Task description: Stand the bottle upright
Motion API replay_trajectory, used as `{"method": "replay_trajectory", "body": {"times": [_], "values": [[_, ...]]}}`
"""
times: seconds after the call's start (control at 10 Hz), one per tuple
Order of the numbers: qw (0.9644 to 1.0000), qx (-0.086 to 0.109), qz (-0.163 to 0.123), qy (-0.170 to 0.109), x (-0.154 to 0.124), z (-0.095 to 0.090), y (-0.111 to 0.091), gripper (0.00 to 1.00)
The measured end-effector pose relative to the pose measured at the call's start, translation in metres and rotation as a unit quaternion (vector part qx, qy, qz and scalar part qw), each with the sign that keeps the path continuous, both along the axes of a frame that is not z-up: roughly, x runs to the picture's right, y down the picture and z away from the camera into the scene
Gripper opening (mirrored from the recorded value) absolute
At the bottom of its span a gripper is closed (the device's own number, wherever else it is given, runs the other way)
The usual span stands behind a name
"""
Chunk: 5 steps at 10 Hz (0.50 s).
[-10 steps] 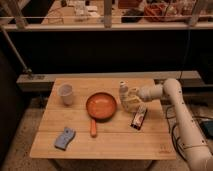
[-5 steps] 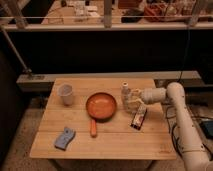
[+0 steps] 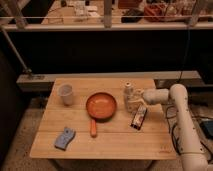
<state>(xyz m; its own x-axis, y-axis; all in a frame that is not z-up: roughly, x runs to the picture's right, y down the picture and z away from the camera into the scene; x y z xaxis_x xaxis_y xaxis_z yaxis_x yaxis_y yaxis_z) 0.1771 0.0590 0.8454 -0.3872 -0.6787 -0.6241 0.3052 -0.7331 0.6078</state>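
Closest to the camera, a blue sponge (image 3: 64, 138) can be seen lying flat near the front left corner of the wooden surface (image 3: 115, 142). A bit further back, an orange frying pan (image 3: 100, 106) is parked around the middle, with its handle pointed toward the front edge. To the right of the pan, a flat dark packet (image 3: 138, 116) is laid down at a slight angle. Just behind that packet, the bottle (image 3: 128, 94) is found, whitish-cream with a narrow neck, and it looks to be standing upright on the surface, right of the pan and well apart from the white cup (image 3: 65, 93) that's set over on the left side. The end effector (image 3: 135, 100) is brought in from the right on the pale arm and is pressed up right against the bottle's lower part, closed, though whether it's pinching the bottle honestly can't be told, since the two blend together. Behind the surface, a dark wall and a railing are seen, with some cluttered stuff up top that can't be made out.
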Motion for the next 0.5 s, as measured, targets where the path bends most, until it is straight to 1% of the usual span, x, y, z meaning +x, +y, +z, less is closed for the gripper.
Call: {"method": "replay_trajectory", "body": {"times": [0.5], "values": [[1.0000,0.000,-0.005,-0.004,-0.0026,-0.0008,0.0027,0.01]]}}
